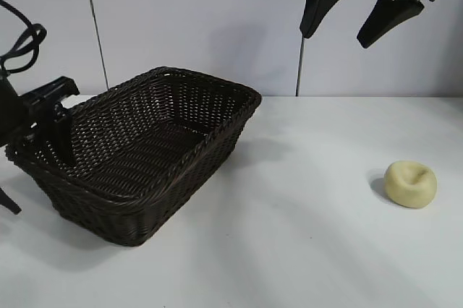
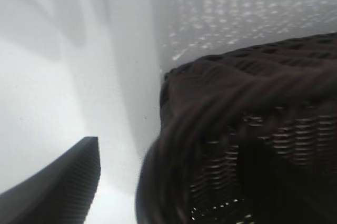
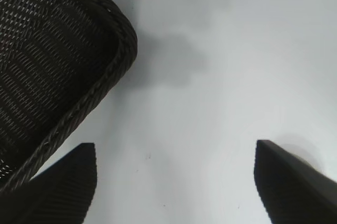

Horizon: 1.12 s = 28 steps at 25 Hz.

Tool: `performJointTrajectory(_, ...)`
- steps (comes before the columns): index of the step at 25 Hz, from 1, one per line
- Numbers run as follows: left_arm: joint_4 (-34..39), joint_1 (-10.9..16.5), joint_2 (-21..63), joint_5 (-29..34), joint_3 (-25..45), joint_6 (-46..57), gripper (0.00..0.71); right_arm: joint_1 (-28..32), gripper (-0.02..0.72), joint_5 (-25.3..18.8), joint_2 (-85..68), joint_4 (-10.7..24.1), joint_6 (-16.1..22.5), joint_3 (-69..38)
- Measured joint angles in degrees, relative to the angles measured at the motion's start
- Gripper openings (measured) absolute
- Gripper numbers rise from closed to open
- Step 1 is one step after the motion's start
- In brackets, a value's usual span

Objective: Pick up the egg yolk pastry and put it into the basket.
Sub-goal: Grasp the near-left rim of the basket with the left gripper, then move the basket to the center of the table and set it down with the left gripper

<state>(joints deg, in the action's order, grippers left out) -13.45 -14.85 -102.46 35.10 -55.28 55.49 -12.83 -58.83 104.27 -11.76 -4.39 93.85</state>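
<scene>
The egg yolk pastry [image 1: 410,184], a small pale-yellow ball with a dimple, lies on the white table at the right. The dark brown wicker basket [image 1: 181,80] stands at the left with nothing in it. My right gripper [image 1: 336,37] hangs high above the table between basket and pastry, open and holding nothing. In its wrist view my right gripper [image 3: 175,148] spans bare table, with the basket's corner [image 3: 105,71] to one side and the pastry partly in view behind the right finger. My left gripper [image 1: 37,178] is open at the basket's left end. One finger [image 2: 68,182] stands apart from the rim [image 2: 253,87]; the other is inside the basket.
A white wall with vertical seams rises right behind the table. Bare table top [image 1: 311,236] stretches between the basket and the pastry and along the front.
</scene>
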Motion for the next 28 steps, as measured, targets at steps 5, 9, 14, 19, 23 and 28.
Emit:
performJointTrajectory(5,-0.46,0.0,-1.03,-0.84,0.0,-0.43,0.505,0.0,0.591,0.0,0.0,0.0,0.0,0.0)
performJointTrajectory(9,-0.57,0.0,-1.03,-0.91,0.0,-0.54,0.369,0.0,0.591,0.0,0.0,0.0,0.0,0.0)
performJointTrajectory(14,-0.62,0.0,-1.03,-0.8,0.0,-0.54,0.185,0.0,0.591,0.0,0.0,0.0,0.0,0.0)
performJointTrajectory(19,-0.99,0.0,-1.03,-0.8,0.0,-0.54,0.13,0.0,0.591,0.0,0.0,0.0,0.0,0.0)
performJointTrajectory(23,-0.99,0.0,-0.97,-0.35,-0.3,-0.54,0.13,0.0,0.591,0.0,0.0,0.0,0.0,0.0)
performJointTrajectory(28,-0.93,0.0,1.84,1.61,-0.91,-0.6,0.122,0.0,0.591,0.0,0.0,0.0,0.04,0.0)
